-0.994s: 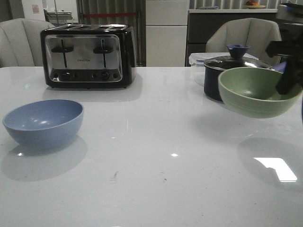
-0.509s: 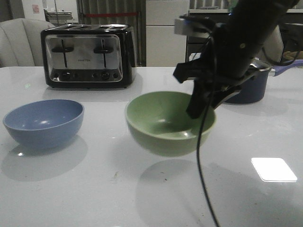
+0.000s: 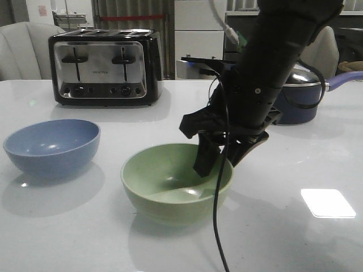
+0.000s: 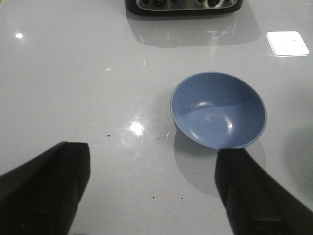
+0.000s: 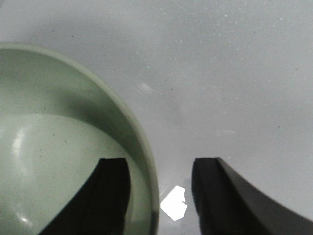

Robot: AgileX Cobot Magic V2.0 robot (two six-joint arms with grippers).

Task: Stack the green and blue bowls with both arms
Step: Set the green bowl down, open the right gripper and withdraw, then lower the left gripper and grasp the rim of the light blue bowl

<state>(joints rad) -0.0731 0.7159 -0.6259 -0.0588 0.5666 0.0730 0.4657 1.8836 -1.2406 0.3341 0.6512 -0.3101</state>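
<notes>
Two bowls sit on the white table [image 3: 295, 243], well apart from each other. The blue bowl [image 3: 52, 147] rests on the robot's left side, in front of the toaster [image 3: 105, 67], upright and with nothing in it. The green bowl [image 3: 177, 182] sits near the middle of the table, closer to the camera, its base on the surface or just above it; the front view does not settle which.

The right arm [image 3: 272, 68] reaches down over the green bowl from the right, a black cable hanging in front of it. The right gripper [image 3: 218, 158] straddles the bowl's right-hand rim: one finger is inside the bowl, the other outside. In the right wrist view the green bowl's [image 5: 58, 147] rim passes between the two dark fingers [image 5: 110, 196], and a gap shows between the outer finger and the wall, so the jaws stand apart around the rim rather than pressed onto it.

The left gripper [image 4: 151, 191] appears only in the left wrist view, its two black fingers spread wide with bare table between them and nothing held. The blue bowl [image 4: 218, 116] lies ahead of it, nearer one finger, and clear of both.

Behind the right arm stands a dark saucepan [image 3: 300, 102] with a lid and a blue handle pointing right.
</notes>
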